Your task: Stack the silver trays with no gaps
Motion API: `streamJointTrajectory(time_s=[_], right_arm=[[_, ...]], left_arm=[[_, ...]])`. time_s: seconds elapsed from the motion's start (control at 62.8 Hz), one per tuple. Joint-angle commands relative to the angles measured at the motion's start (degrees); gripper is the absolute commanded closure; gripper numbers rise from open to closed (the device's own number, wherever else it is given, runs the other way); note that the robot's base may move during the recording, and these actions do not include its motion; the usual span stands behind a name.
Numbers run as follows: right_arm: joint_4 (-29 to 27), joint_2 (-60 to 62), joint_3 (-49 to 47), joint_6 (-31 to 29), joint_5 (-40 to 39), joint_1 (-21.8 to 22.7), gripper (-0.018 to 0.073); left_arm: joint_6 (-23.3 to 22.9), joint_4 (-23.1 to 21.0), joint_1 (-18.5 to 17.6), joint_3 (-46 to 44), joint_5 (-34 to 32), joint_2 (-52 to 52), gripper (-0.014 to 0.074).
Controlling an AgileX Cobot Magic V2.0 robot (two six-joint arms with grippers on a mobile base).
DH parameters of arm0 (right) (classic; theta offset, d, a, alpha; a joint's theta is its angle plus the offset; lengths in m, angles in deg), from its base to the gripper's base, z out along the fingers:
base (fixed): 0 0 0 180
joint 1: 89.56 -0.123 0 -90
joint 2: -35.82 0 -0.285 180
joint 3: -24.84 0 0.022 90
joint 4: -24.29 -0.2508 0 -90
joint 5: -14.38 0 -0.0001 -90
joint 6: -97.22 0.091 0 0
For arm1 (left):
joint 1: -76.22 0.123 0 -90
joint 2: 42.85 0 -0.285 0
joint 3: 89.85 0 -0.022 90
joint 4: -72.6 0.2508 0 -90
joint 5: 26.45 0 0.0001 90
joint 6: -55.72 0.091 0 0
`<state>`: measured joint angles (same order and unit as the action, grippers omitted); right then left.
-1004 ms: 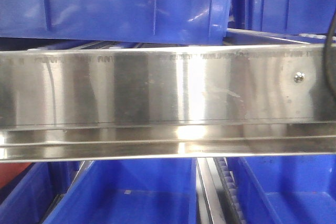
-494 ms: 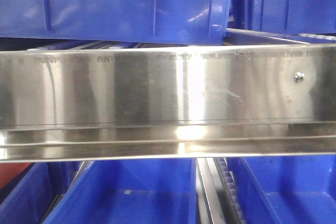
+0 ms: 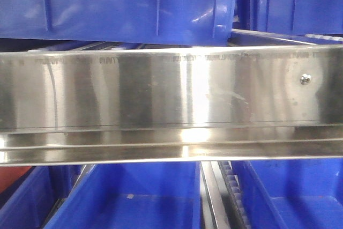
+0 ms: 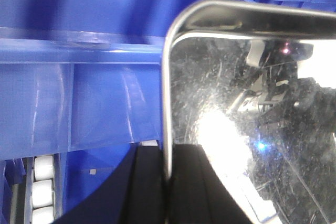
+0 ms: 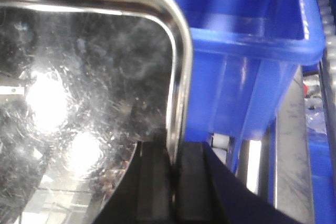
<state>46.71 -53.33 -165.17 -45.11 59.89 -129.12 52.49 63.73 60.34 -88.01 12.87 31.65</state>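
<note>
In the left wrist view, a mirror-shiny silver tray with a rounded corner fills the right half. My left gripper is shut on its left rim, one black finger outside and one inside. In the right wrist view, a silver tray fills the left half. My right gripper is shut on its right rim, and the inner finger lies over the tray floor. I cannot tell whether both views show the same tray. No tray or gripper shows in the front view.
A broad steel rail with a screw head spans the front view, with blue bins above and below it. Blue bin walls stand close behind the tray rims. White conveyor rollers lie at lower left.
A black cable at the right edge of the front view earlier is gone. Reflections on the steel rail have shifted slightly.
</note>
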Motion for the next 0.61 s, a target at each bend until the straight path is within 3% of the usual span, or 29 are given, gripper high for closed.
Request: streamJointTrajectory(time_s=[0.0,0.589], right_arm=[[1.65,0.49,-0.23,-0.72,-4.03,0.21,0.0616],[1.65,0.49,-0.23,-0.72,-9.11,0.21,0.0616]], left_arm=[[-0.37,-1.06,-0.08,-0.89,-2.62,-0.71,0.0614],[-0.37,-1.06,-0.08,-0.89,-2.62,-0.71,0.0614]])
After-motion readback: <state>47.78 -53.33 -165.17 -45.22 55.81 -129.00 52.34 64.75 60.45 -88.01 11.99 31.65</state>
